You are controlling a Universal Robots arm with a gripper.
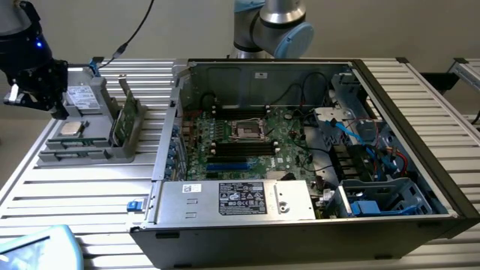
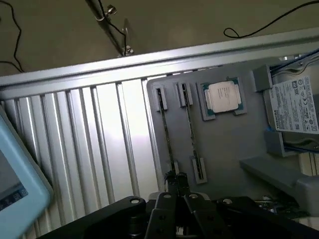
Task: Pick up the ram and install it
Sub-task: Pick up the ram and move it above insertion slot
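Silver arm (image 1: pixel 281 11) wears pale-blue caps (image 1: pixel 298 38), black tool (image 2: pixel 175 181).

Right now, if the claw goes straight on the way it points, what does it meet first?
Probably the ram standing on edge in the gray tray, directly under the claw; depth is unclear.

- My end effector (image 2: pixel 175 181) sits over the near end of a grey tray (image 2: pixel 224 144), its black fingers brought together.
- The ram (image 2: pixel 166 134) shows edge-on as a thin dark line in the slot nearest the tray's edge. It runs right up to the fingertips, but I cannot tell whether they pinch it.
- A second thin stick (image 2: pixel 191 129) stands in the next slot, just beside it.
- A square silver processor (image 2: pixel 223 95) lies in its pocket beyond that.
- A labelled hard drive (image 2: pixel 295 107) rests further along the tray.
- The tray stands on the ribbed metal bench (image 2: pixel 94 144), where a pale blue device (image 2: pixel 20 184) also sits.
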